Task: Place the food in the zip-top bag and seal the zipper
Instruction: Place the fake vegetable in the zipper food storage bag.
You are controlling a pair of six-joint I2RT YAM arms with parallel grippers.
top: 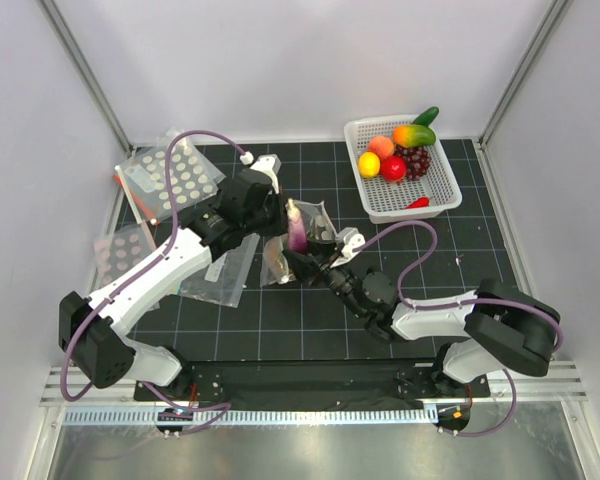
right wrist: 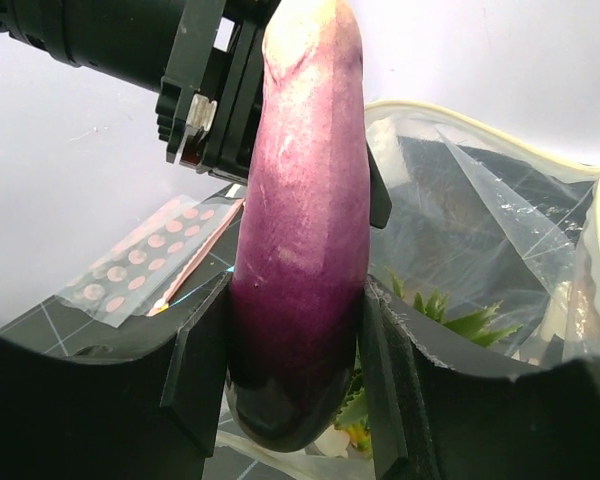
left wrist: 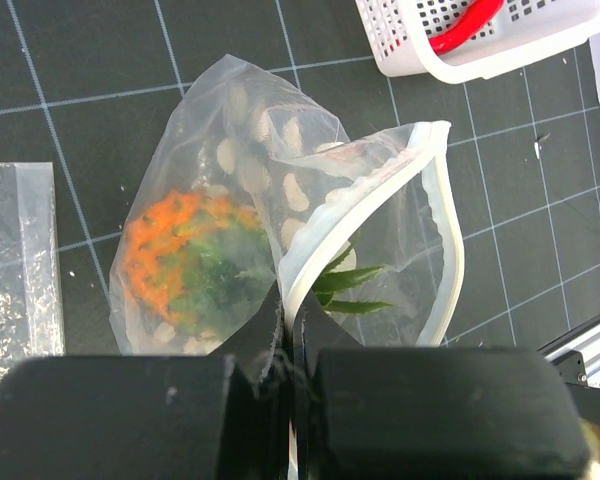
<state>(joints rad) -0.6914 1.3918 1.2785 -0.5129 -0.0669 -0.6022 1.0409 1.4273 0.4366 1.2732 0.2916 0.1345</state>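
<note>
Purple eggplant (right wrist: 300, 250), white-dotted clear bag (left wrist: 280, 190)

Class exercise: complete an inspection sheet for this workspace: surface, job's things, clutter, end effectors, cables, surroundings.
Surface: black gridded mat.
Job's things: zip-top bag open, pineapple inside; eggplant by its mouth; red fruit and chili pepper in the white basket.
Clutter: spare dotted bags at left; peach, lemon, mango, grapes in basket.
End effectors: left end effector shut on the bag's zipper edge; right end effector shut on the eggplant.
Cables: purple cables loop beside both arms.
Surroundings: white walls.
</note>
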